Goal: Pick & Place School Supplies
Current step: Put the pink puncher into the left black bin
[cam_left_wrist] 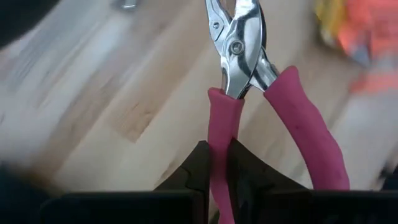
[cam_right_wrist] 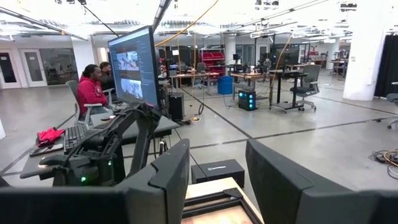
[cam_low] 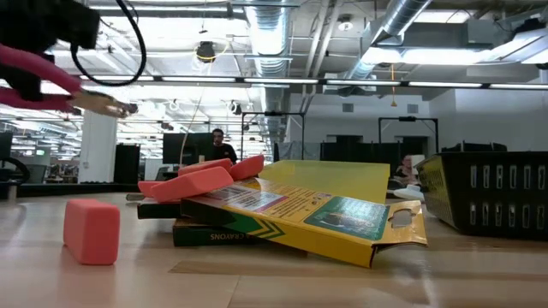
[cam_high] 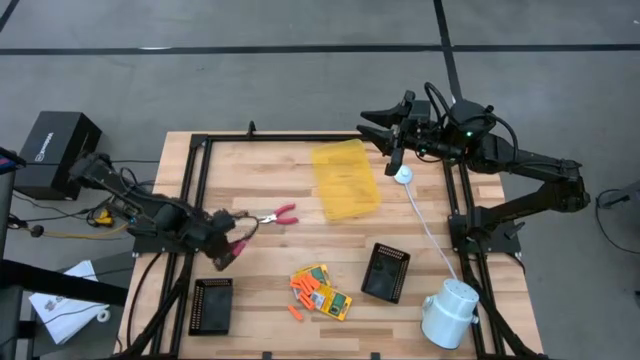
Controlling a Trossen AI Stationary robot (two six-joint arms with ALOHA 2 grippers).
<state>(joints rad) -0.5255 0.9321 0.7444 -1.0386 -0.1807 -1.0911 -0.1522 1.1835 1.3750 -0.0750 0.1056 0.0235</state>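
Where the left gripper (cam_left_wrist: 214, 180) closes its dark fingers (cam_left_wrist: 186, 177), they pinch one red handle of the pliers (cam_left_wrist: 239, 93); that handle runs straight up between them, while the second handle splays free to one side and the metal nose points away over the bare wood of the worktop (cam_high: 300, 185). From above, the left gripper (cam_high: 232, 243) sits at the worktop's left side with only a bit of the held pliers' red handle showing close by it. How far the tool stands clear of the wood cannot be judged from above, though the low view shows the pliers (cam_low: 64, 90) high in the upper left corner, cut off by the edge.

Nearer the front edge, the yellow-and-green boxes (cam_high: 325, 290) lie in a loose heap with the orange sticks (cam_high: 300, 290) scattered on and beside them; their number is hard to make out. Black trays flank the heap, one (cam_high: 211, 305) to the left, the other (cam_high: 386, 271) to the right. Farther back lies the translucent yellow tray (cam_high: 346, 178).

At the far right corner the right gripper (cam_high: 385, 133) hovers with its fingers (cam_right_wrist: 165, 177) spread apart, nothing between them. Beyond it, in the room, people (cam_right_wrist: 90, 90) sit at a desk, small and indistinct.
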